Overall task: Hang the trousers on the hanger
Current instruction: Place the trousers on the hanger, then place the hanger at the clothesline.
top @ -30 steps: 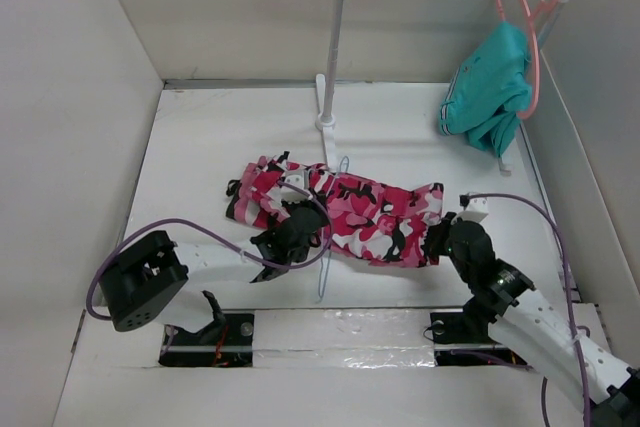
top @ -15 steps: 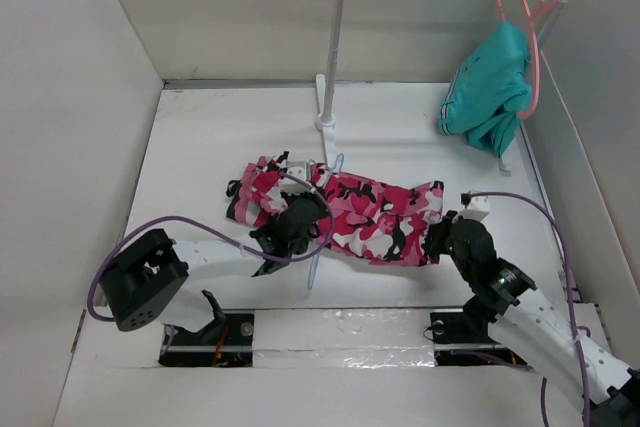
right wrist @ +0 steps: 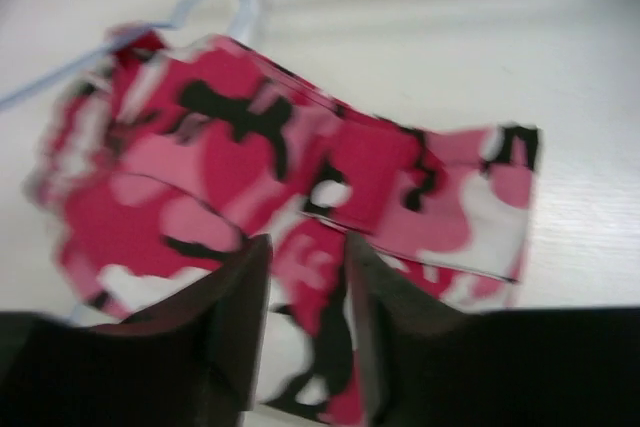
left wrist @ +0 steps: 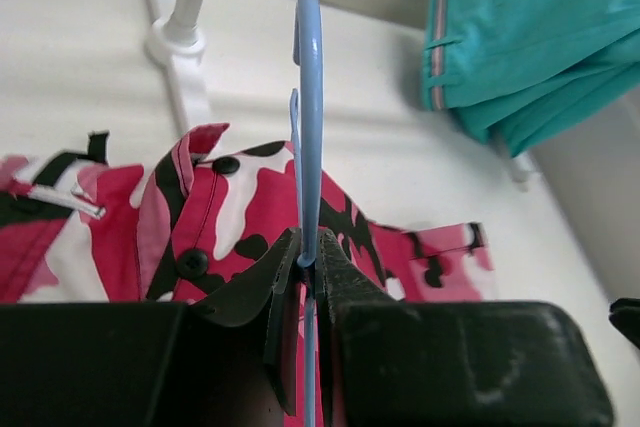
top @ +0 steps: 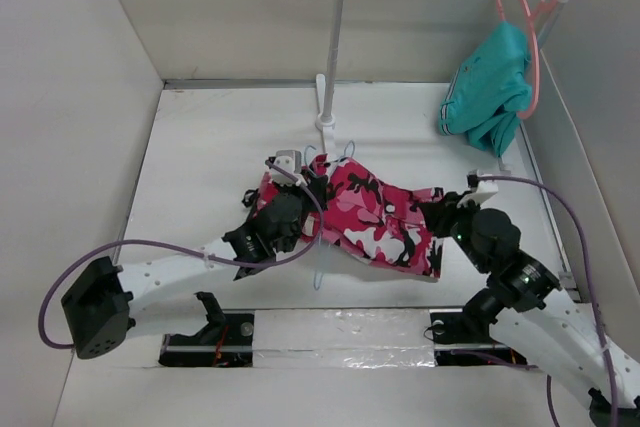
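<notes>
The pink, white and black camouflage trousers [top: 375,215] lie spread across the middle of the table. My left gripper [top: 292,209] is at their left end, shut on the thin pale-blue hanger [top: 319,247]. In the left wrist view the hanger [left wrist: 308,87] stands on edge between the left gripper's [left wrist: 308,245] jaws, above the trousers [left wrist: 225,197]. My right gripper [top: 447,215] is at the trousers' right end. Its jaws stand apart in the blurred right wrist view, where the right gripper [right wrist: 305,252] hovers over the trousers [right wrist: 300,172] and the hanger [right wrist: 190,5] shows beyond.
A white clothes rack [top: 335,47] stands at the back, its base [left wrist: 175,39] just beyond the trousers. A teal garment [top: 490,87] hangs on a coral-pink hanger [top: 532,37] at the rack's right end. Walls enclose the table on three sides.
My right gripper has opened slightly and risen. My left arm has lifted the hanger, and the trousers have shifted and tilted.
</notes>
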### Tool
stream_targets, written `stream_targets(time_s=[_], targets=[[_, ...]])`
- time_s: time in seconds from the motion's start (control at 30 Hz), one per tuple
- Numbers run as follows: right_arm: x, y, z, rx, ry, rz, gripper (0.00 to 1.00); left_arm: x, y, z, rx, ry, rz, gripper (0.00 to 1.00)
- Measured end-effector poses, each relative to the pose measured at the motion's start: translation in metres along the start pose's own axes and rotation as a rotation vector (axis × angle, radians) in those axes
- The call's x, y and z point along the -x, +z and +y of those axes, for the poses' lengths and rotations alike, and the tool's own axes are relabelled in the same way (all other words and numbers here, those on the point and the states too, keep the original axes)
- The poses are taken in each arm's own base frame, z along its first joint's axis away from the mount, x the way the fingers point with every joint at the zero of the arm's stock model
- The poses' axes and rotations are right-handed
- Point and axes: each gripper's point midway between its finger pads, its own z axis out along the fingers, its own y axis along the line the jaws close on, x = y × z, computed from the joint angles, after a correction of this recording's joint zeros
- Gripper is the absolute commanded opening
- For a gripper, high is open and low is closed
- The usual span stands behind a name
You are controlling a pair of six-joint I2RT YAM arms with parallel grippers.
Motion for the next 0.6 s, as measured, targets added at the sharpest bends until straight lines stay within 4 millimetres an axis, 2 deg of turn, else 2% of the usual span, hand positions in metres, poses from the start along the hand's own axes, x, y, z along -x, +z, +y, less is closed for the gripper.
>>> stream_targets(time_s=[0.03,0.1,0.2,0.27,0.3,0.33,0.43,0.6], targets=[[0.013,-0.005,0.014,0.053,0.007,-0.030,0.00,0.010,-0.002,-0.007,-0.019,-0.015,-0.010,0.00],[0.033,-0.014,0.044,0.174,0.020,-0.072,0.00,0.028,-0.006,-0.019,-0.051,-0.041,-0.030,0.00],[0.038,-0.017,0.088,0.325,0.017,-0.059,0.00,0.042,-0.009,-0.029,-0.078,-0.062,-0.045,0.00],[0.027,-0.017,0.120,0.418,0.005,-0.021,0.23,0.042,-0.009,-0.030,-0.080,-0.055,-0.034,0.00],[0.019,-0.017,0.134,0.453,-0.001,0.004,0.37,0.040,-0.009,-0.029,-0.076,-0.050,-0.029,0.00],[0.011,-0.017,0.145,0.483,-0.002,0.025,0.56,0.039,-0.009,-0.028,-0.073,-0.046,-0.023,0.00],[-0.012,-0.010,0.173,0.533,-0.005,0.085,0.66,0.035,-0.009,-0.025,-0.064,-0.035,-0.009,0.00],[-0.047,0.004,0.202,0.566,-0.005,0.159,0.65,0.032,-0.009,-0.024,-0.059,-0.031,0.002,0.00]])
